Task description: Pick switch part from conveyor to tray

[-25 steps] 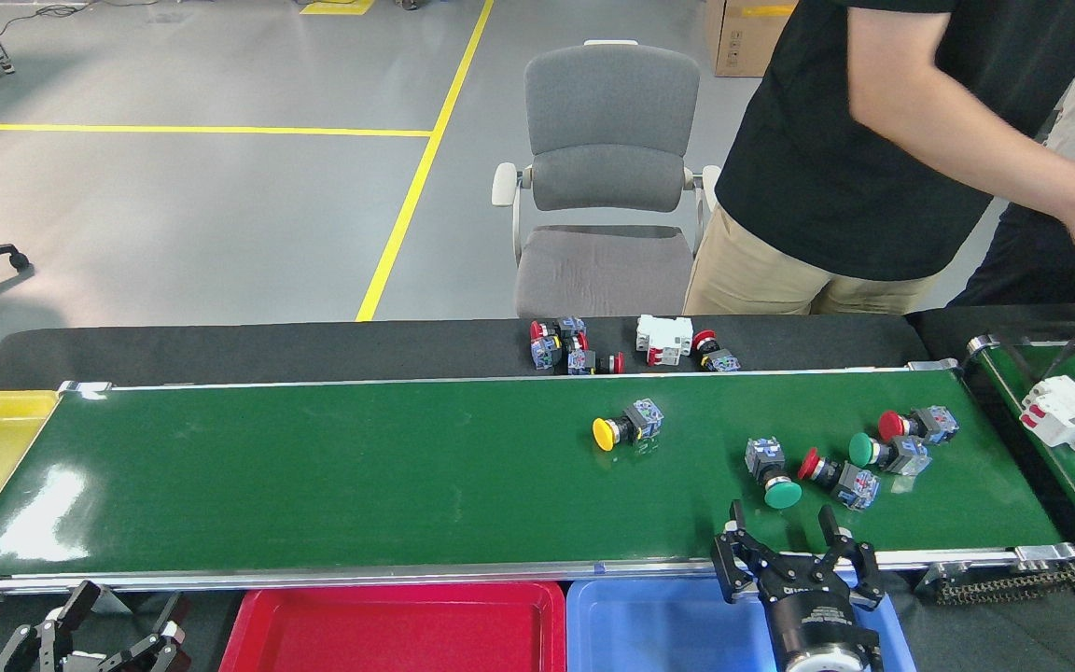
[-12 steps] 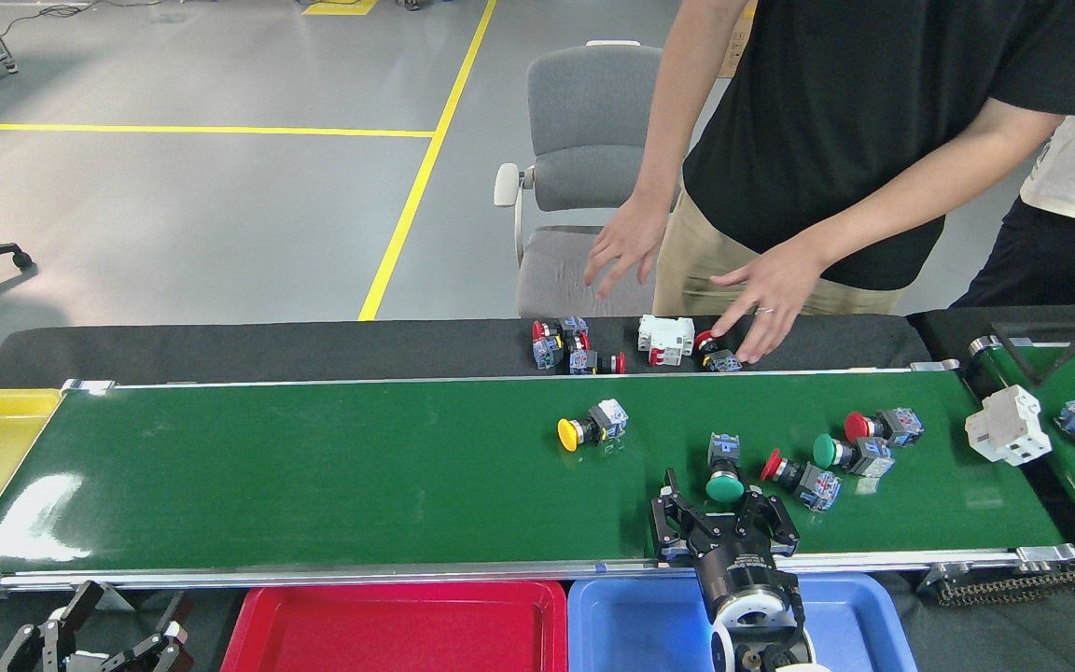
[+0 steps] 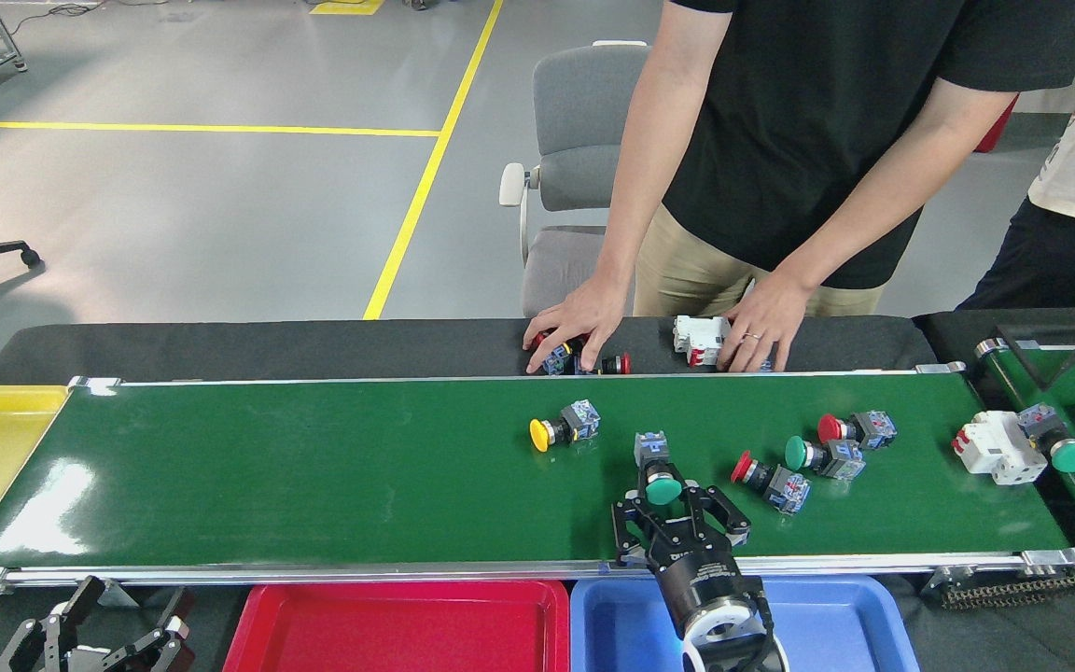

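The person's hands cover most of the small parts on the black strip; the left gripper is cut off, perhaps open

the left stretch of the conveyor lies bare. on the right, switch parts crowd the belt: yellow button, green-capped switch between the right gripper's spread fingers, red one just beside. a person's hands block the far edge
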